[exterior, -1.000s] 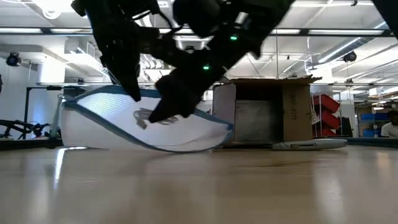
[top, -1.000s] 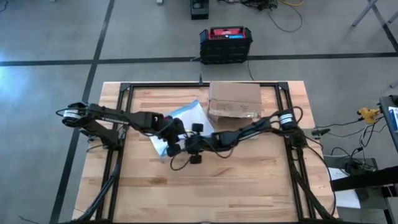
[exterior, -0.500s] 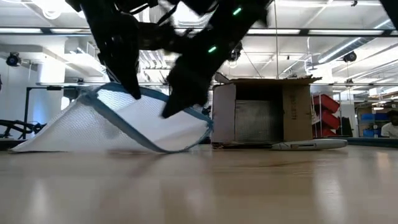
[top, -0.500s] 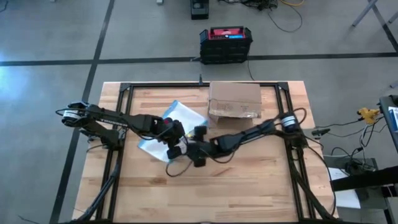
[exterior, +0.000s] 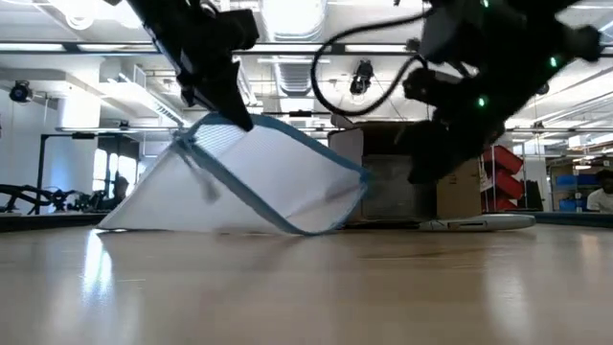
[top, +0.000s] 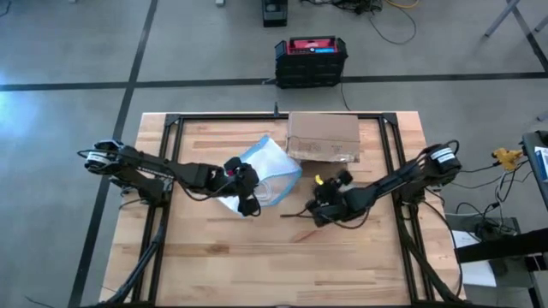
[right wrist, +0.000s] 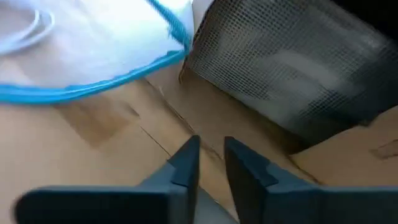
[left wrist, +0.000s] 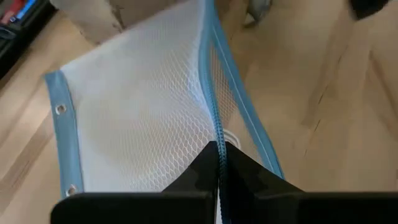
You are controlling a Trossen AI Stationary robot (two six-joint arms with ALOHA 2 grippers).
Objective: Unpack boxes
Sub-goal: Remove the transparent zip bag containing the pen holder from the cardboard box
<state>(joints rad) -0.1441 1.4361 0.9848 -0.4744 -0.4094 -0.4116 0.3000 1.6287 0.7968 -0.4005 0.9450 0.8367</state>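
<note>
Mesh pouch (left wrist: 143, 118) pinched in left end effector (left wrist: 217, 163).

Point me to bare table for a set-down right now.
Free: the near half of the table, in front of both arms, and the far-left corner behind the left arm. Crowded: mid-table, where the pouch, cardboard box and right tool sit close together.

One plain brown corrugated cardboard box (top: 322, 137), one clear mesh pouch with a blue zipped edge (top: 265, 174), one black-and-red plastic case (top: 311, 60) and two dark two-finger grippers, left (top: 249, 190) and right (top: 318, 205), are in view.
</note>
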